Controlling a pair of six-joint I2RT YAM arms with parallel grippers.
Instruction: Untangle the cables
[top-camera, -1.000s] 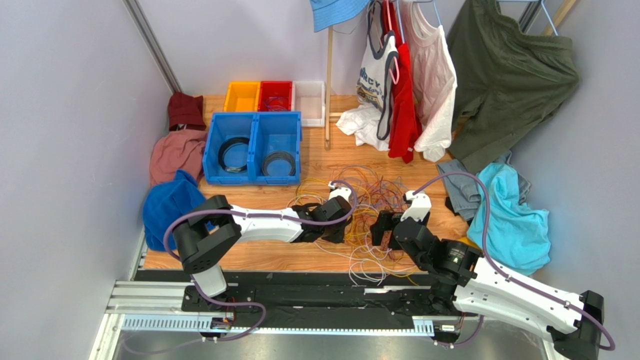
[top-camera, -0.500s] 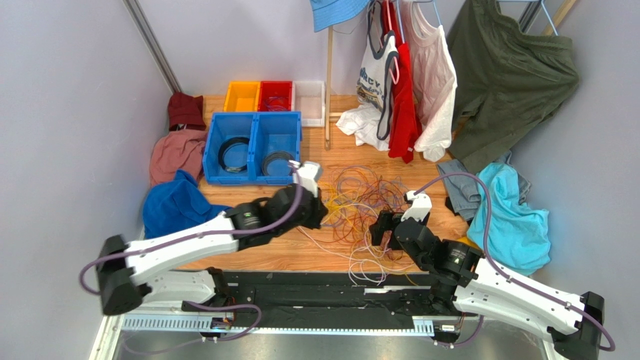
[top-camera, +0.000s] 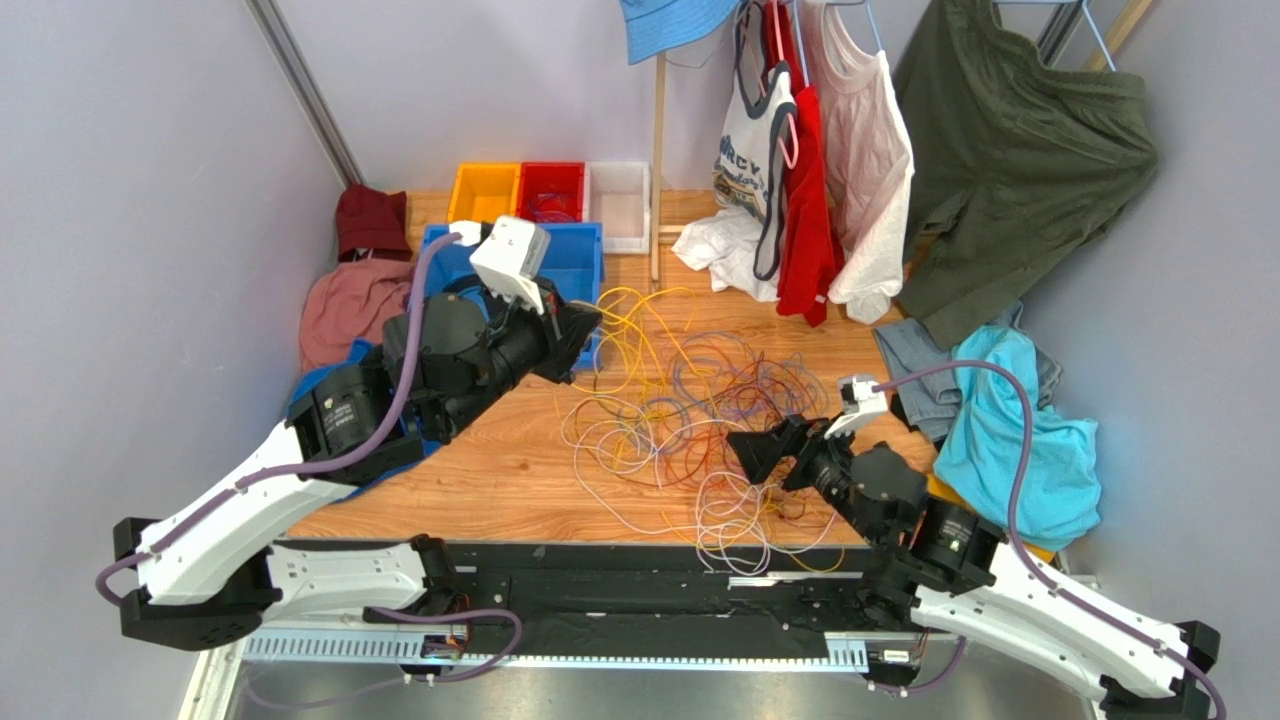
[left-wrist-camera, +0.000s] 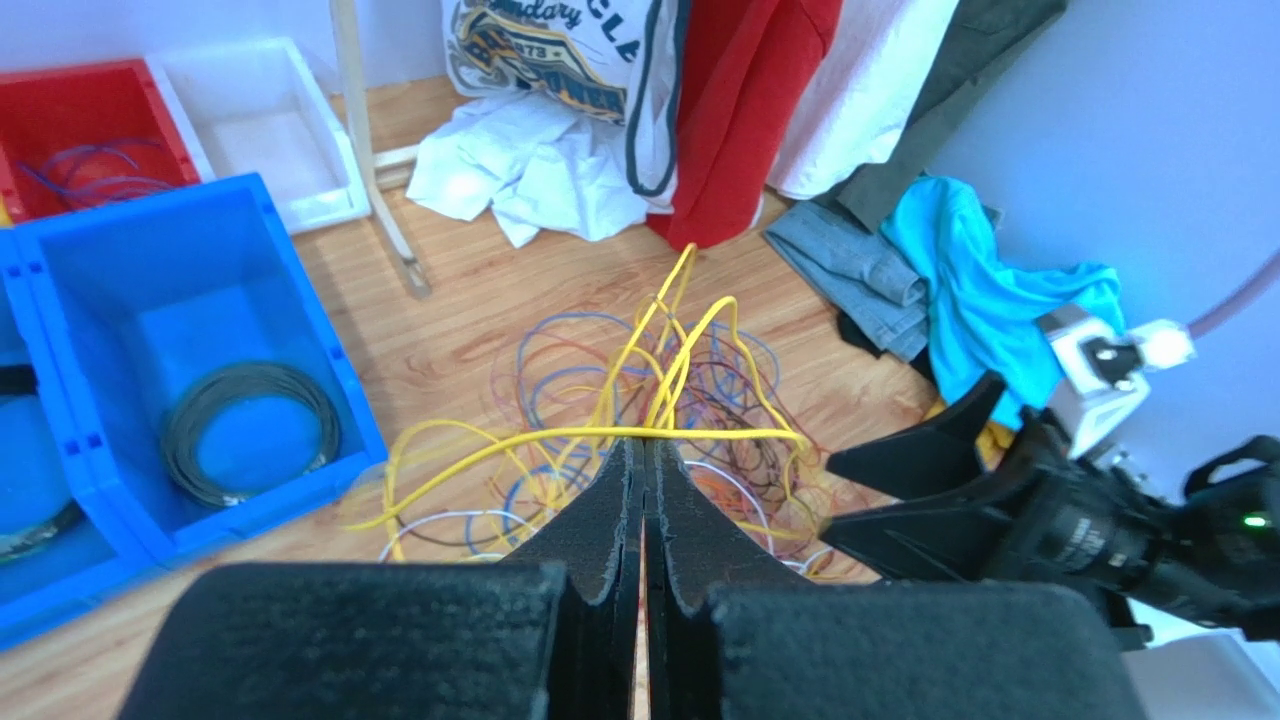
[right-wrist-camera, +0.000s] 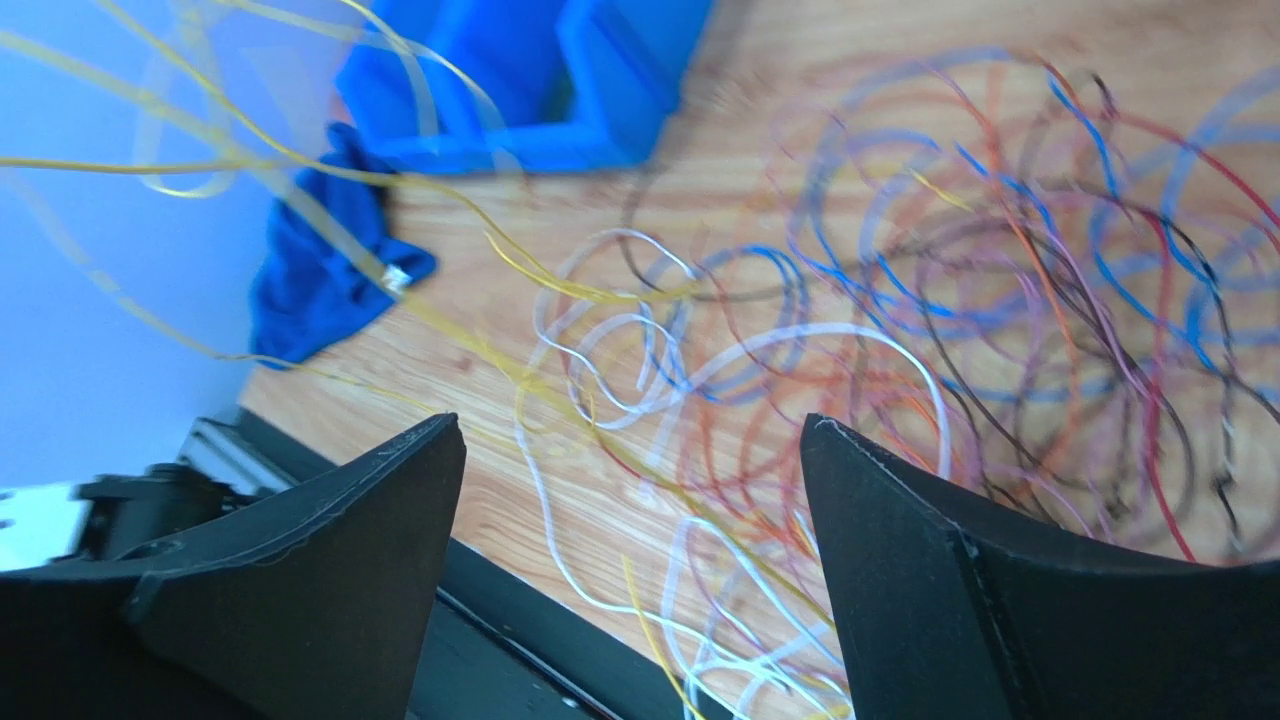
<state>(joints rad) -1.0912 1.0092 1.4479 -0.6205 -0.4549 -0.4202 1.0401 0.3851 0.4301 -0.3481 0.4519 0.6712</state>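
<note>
The cables (top-camera: 706, 428) lie as a loose tangle of thin orange, purple, white and red loops just right of the blue bin (left-wrist-camera: 150, 293). The left gripper (left-wrist-camera: 646, 443) is closed on a yellow cable (left-wrist-camera: 736, 434). The right gripper (top-camera: 756, 455), over the tangle, stands wide and holds nothing.

The left end effector (left-wrist-camera: 643, 446) has its fingers pressed flat together, pinching a yellow cable (left-wrist-camera: 706, 323) that arches over the bench (left-wrist-camera: 481, 285). Beyond lie tangled cables (left-wrist-camera: 559, 354). A blue bin (left-wrist-camera: 150, 285) on the left holds a dark coil (left-wrist-camera: 248, 375). The right end effector (left-wrist-camera: 831, 492) gapes wide.
</note>
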